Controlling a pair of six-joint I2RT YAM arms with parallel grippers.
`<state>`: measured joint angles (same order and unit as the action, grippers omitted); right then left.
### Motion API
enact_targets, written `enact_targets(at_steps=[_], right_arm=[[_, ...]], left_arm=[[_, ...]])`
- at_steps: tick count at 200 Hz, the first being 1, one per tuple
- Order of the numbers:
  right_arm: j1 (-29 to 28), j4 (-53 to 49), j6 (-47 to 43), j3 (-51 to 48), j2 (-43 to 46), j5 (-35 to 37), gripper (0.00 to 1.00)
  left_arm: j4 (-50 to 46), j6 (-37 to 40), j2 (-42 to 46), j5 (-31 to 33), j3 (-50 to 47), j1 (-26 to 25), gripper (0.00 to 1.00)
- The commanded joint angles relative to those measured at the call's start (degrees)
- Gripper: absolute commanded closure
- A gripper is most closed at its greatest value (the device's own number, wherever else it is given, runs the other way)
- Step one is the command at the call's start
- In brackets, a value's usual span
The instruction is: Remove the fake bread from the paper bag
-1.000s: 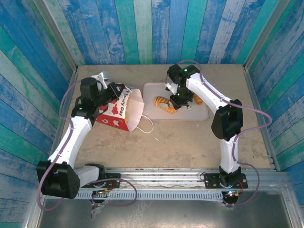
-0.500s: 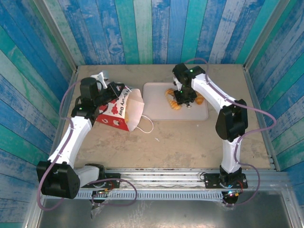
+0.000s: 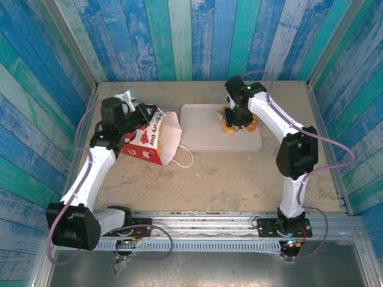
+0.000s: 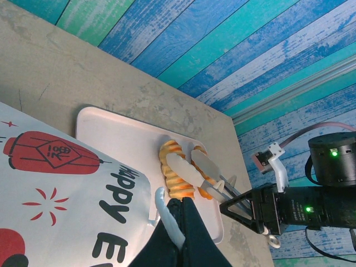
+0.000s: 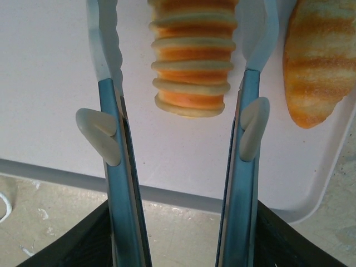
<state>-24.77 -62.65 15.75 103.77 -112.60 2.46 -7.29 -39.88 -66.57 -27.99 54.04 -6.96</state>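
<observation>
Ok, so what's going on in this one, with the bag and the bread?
The left gripper is shut on the rim of the paper bag, which lies on its side with its mouth towards the tray. The right gripper is over the tray, its open fingers straddling a ridged croissant that lies there, with gaps on both sides. A second pastry lies beside it on the tray. Whether more bread is inside the bag can't be told.

Overhead view, close wrist views, tray (image 3: 200, 134) shared
</observation>
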Motion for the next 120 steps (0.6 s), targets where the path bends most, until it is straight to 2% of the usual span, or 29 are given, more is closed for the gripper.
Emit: enact_targets(at_steps=[1,43,91,120], right_arm=[[-0.18,-1.78,-1.5,-0.8,2.26,0.2,0.44],[-0.14,-2.26,-2.2,-1.47,0.78,1.05,0.45],[-0.19,-1.58,-0.7,-1.11,-0.01,5.16,0.55],[0.35,-1.11,1.86,-1.53,-0.16,7.15,0.54]], left_arm=[[1.31,-0.37,1.88,0.33,0.4,0.02,1.0],[1.84,-1.35,1.7,0.21,0.45,0.01,1.0],[1.95,-1.87,1.97,0.22,0.01,-0.04,1.0],[2.19,-2.05,2.23,0.43,-0.24,0.02,1.0]])
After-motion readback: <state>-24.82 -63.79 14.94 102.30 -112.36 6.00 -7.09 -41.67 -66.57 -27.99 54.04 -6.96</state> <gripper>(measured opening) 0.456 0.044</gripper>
